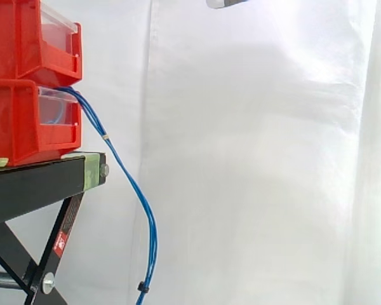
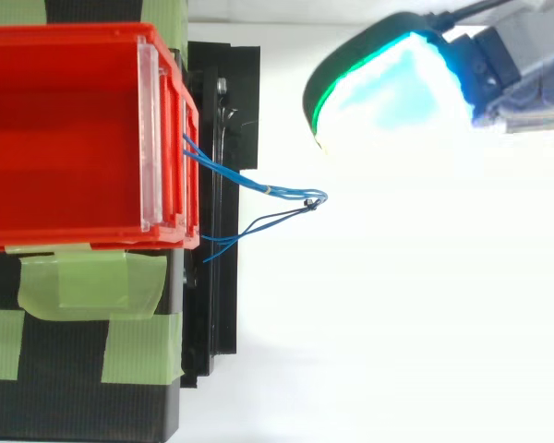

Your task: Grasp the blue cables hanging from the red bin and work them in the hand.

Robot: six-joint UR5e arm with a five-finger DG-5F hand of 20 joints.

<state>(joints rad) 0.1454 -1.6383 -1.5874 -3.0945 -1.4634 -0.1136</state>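
Observation:
Thin blue cables [image 1: 130,181] come out of the lower red bin [image 1: 19,121] and hang down past the stand's edge in a long curve. A small black tie [image 1: 141,287] binds them low down. From above, the blue cables [image 2: 277,191] loop out to the right of the red bin [image 2: 65,138]. My hand [image 2: 397,88] glows cyan and green at the upper right, high above the loop and clear of the cables. A grey part of the hand [image 1: 225,3] pokes in at the top edge of the side view.
A second red bin [image 1: 25,38] is stacked on the lower one. Both rest on a black stand [image 1: 38,181] with green tape [image 2: 83,286] along its edge. A white curtain [image 1: 273,159] hangs behind, with open space right of the cables.

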